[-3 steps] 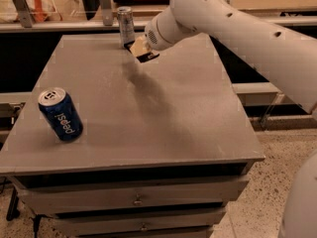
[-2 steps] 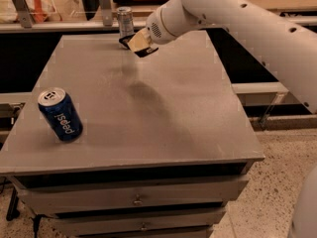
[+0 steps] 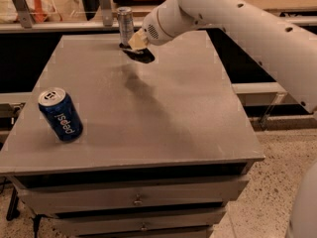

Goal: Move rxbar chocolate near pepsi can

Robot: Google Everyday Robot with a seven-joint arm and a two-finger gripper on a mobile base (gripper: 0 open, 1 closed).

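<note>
The rxbar chocolate (image 3: 140,55) is a dark flat bar above the grey table (image 3: 163,113) near its far edge, just in front of a slim silver can. My gripper (image 3: 137,41) holds the bar, reaching in from the right on the white arm (image 3: 233,24). The pepsi can (image 3: 61,114), blue with white lettering, stands at the table's front left, far from the bar and the gripper.
A slim silver can (image 3: 125,26) stands at the far edge, just left of the gripper. Shelving with orange and pale items (image 3: 34,6) runs behind the table. Drawers (image 3: 138,200) sit under the table's front edge.
My gripper has moved a little to the left and toward the table's far edge, closer to the slim silver can. The pepsi can has not moved.
</note>
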